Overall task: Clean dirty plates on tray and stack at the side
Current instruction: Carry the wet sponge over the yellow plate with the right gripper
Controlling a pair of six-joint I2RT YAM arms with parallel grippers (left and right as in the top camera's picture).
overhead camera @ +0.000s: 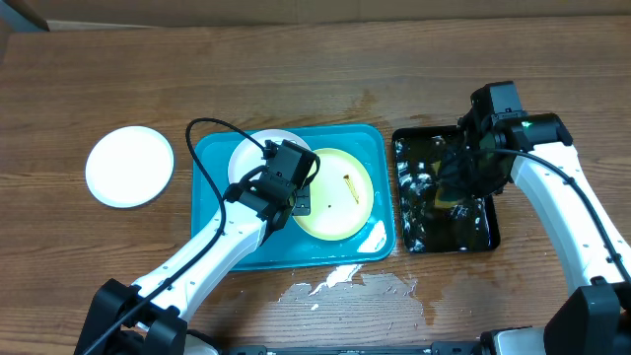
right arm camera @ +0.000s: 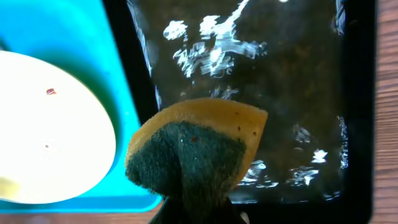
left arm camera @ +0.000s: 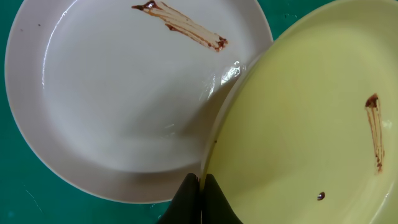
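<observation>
The turquoise tray [overhead camera: 211, 163] holds a white plate [overhead camera: 254, 150] with a brown smear and a pale yellow plate [overhead camera: 340, 192] with a smear; the yellow plate's rim overlaps the white one [left arm camera: 124, 93]. My left gripper [overhead camera: 299, 202] is shut on the yellow plate's left rim [left arm camera: 298, 124], fingertips [left arm camera: 202, 185] pinching the edge. A second white plate [overhead camera: 129, 166] lies on the table left of the tray. My right gripper [overhead camera: 461, 182] is shut on a yellow and green sponge [right arm camera: 193, 155] above the black tray [right arm camera: 280, 93].
The black tray [overhead camera: 490, 234] stands right of the turquoise tray and holds glistening water. A wet patch [overhead camera: 345, 286] lies on the wood in front of the turquoise tray. The turquoise tray's corner [right arm camera: 56, 31] and the yellow plate [right arm camera: 50, 137] show in the right wrist view.
</observation>
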